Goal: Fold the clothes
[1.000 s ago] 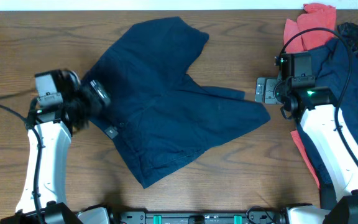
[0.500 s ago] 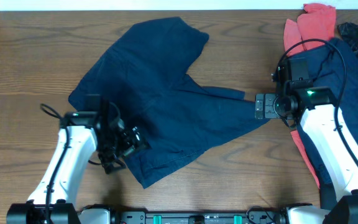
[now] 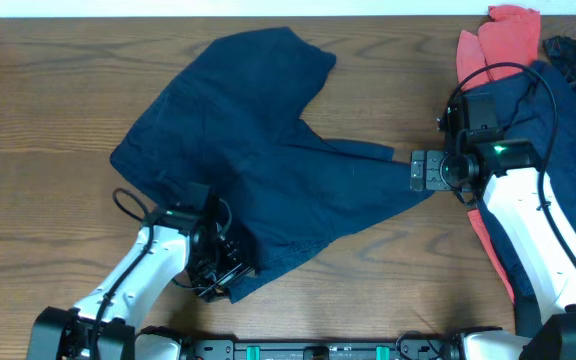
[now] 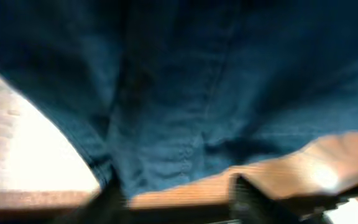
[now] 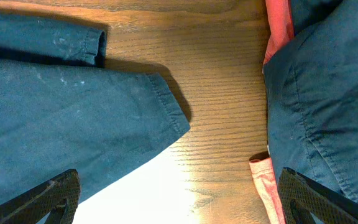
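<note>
Navy shorts [image 3: 258, 170], soft creased cloth w/ stitched hems, lie spread flat on wood-grain worktop [image 3: 48, 100]. L pincer [image 3: 223, 277] half open, closing at bottom hem; R pincer [image 3: 420, 170] wide by leg corner.

Table [image 3: 38, 90]: wood-grain top, medium brown, grain running left to right; smooth finish, bright glare patches in both wrist views. Pale strip [image 3: 168, 8]: white, narrow, along the far edge at the top of the overhead view.
</note>
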### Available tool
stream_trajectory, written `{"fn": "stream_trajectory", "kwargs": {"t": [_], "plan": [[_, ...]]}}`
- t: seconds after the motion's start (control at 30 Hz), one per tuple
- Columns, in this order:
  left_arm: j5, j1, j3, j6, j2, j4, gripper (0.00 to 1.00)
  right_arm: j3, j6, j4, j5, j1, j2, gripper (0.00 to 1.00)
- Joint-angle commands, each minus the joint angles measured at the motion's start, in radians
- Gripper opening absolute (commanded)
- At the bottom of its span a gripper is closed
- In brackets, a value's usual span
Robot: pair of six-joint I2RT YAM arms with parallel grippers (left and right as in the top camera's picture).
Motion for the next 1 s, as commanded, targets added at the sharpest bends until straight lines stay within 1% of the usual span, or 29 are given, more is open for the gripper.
{"fn": "stream_trajectory", "kwargs": {"t": [0.0, 0.03, 0.07, 0.17, 0.3, 0.4, 0.47, 0.57, 0.6, 0.67, 0.7, 0.73, 0.77, 0.83, 0.97], "plan": [[-0.027, -0.002, -0.018, -0.063, 0.0, 0.033, 0.19, 0.004, 0.014, 0.0, -0.003, -0.008, 0.006, 0.99], [-0.037, -0.001, -0.018, -0.063, 0.0, 0.035, 0.07, 0.004, 0.014, 0.0, -0.003, -0.008, 0.006, 0.99], [-0.037, 0.006, -0.018, -0.063, 0.0, 0.039, 0.06, 0.004, 0.014, 0.0, -0.003, -0.008, 0.006, 0.99], [-0.062, 0.061, -0.006, -0.041, -0.001, 0.038, 0.06, 0.004, 0.014, 0.0, -0.003, -0.008, 0.006, 0.99], [-0.176, 0.19, 0.052, 0.041, -0.001, 0.019, 0.06, 0.004, 0.014, 0.0, -0.003, -0.008, 0.006, 0.99], [-0.229, 0.293, 0.112, 0.116, -0.001, 0.029, 0.06, 0.004, 0.014, 0.0, -0.003, -0.008, 0.006, 0.99], [-0.237, 0.358, 0.159, 0.174, -0.001, 0.058, 0.06, 0.004, 0.014, 0.005, -0.003, -0.008, 0.006, 0.99], [-0.246, 0.44, 0.229, 0.182, -0.001, 0.076, 0.06, 0.004, 0.014, 0.013, -0.003, -0.008, 0.006, 0.99], [-0.243, 0.458, 0.246, 0.182, -0.001, 0.072, 0.12, 0.004, 0.014, 0.014, -0.003, -0.008, 0.006, 0.99], [-0.234, 0.476, 0.266, 0.183, -0.001, 0.03, 0.64, 0.004, 0.014, 0.012, -0.003, -0.008, 0.006, 0.99], [-0.22, 0.479, 0.268, 0.182, -0.001, -0.003, 0.79, 0.004, 0.014, 0.01, -0.003, -0.008, 0.006, 0.99], [-0.217, 0.478, 0.268, 0.182, -0.001, -0.038, 0.91, 0.004, 0.013, 0.007, -0.003, -0.008, 0.006, 0.99], [-0.217, 0.476, 0.266, 0.182, -0.001, -0.07, 0.95, 0.004, 0.01, 0.006, -0.003, -0.008, 0.006, 0.99], [-0.218, 0.473, 0.254, 0.182, -0.001, -0.114, 0.98, 0.004, 0.01, 0.007, -0.003, -0.008, 0.006, 0.99], [-0.22, 0.473, 0.212, 0.166, 0.0, -0.116, 0.98, 0.004, 0.01, 0.007, -0.003, -0.008, 0.006, 0.99]]}}
